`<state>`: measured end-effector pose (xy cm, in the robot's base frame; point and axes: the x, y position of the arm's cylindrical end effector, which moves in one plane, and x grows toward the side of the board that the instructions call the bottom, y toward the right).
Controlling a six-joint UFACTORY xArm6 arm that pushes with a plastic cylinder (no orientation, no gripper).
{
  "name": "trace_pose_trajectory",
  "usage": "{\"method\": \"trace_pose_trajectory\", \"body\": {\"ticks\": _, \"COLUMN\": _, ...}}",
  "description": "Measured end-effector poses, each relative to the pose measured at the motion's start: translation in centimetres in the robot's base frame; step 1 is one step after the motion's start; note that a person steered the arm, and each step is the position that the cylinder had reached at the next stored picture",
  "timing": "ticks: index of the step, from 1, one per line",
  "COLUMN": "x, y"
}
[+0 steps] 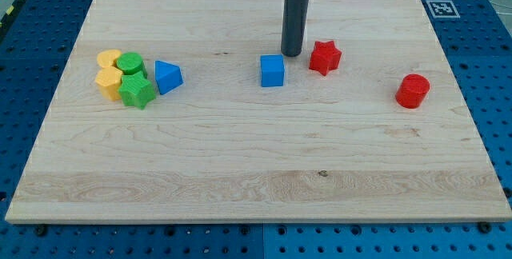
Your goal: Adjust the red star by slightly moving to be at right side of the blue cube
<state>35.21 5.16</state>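
Note:
The red star (pixel 325 57) lies on the wooden board (pixel 256 155), right of and a little above the blue cube (pixel 272 71). My tip (pixel 291 53) stands between them, just above and right of the cube and left of the star, with a small gap to each. The dark rod rises straight up out of the view's top.
A red cylinder (pixel 413 91) sits at the view's right. At the left is a cluster: a blue triangular block (pixel 167 77), a green cylinder (pixel 130 64), a green star (pixel 137 92) and two yellow blocks (pixel 108 73). A tag marker (pixel 441 8) is at the top right.

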Motion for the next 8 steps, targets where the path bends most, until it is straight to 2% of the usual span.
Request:
{"method": "trace_pose_trajectory", "body": {"ticks": 2, "x": 0.4, "y": 3.0}}
{"method": "trace_pose_trajectory", "body": {"ticks": 8, "x": 1.9, "y": 3.1}}
